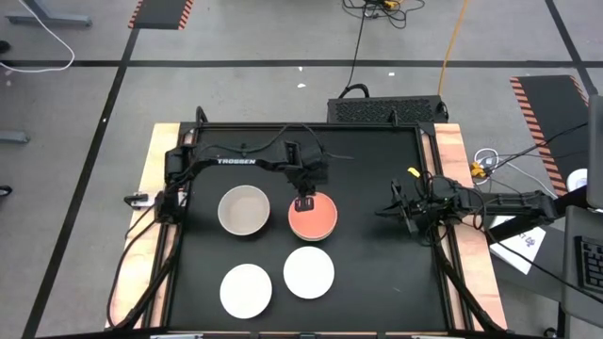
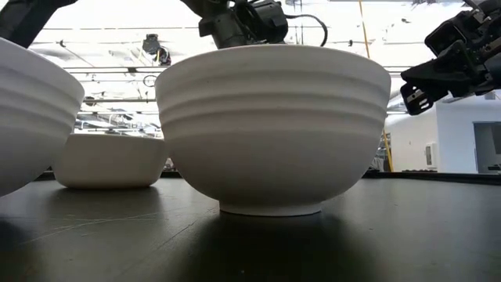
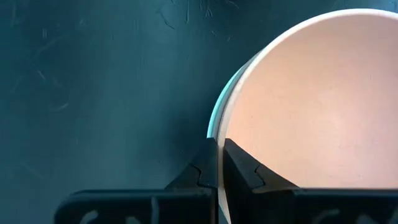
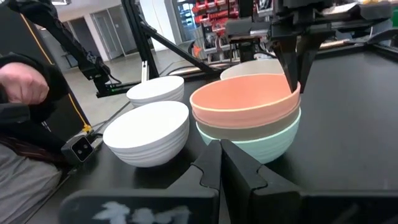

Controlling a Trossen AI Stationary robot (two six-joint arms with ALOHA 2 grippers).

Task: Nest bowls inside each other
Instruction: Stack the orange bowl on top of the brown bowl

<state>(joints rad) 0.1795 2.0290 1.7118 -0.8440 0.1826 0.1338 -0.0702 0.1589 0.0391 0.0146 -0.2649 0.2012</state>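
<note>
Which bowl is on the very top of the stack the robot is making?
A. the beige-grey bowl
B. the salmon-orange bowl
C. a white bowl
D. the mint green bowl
B. In the right wrist view the salmon-orange bowl sits uppermost, with the olive-grey bowl under it and the mint green bowl at the bottom, and the left gripper is pinching its rim.

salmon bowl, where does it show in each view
High view: salmon bowl at table centre, right of the beige bowl, left end effector on its rim.
Low view: not visible, hidden behind the near white bowl.
Left wrist view: fills the right side.
Right wrist view: centre, top of a stack.
Shared landmark: the left end effector pinching its rim.
</note>
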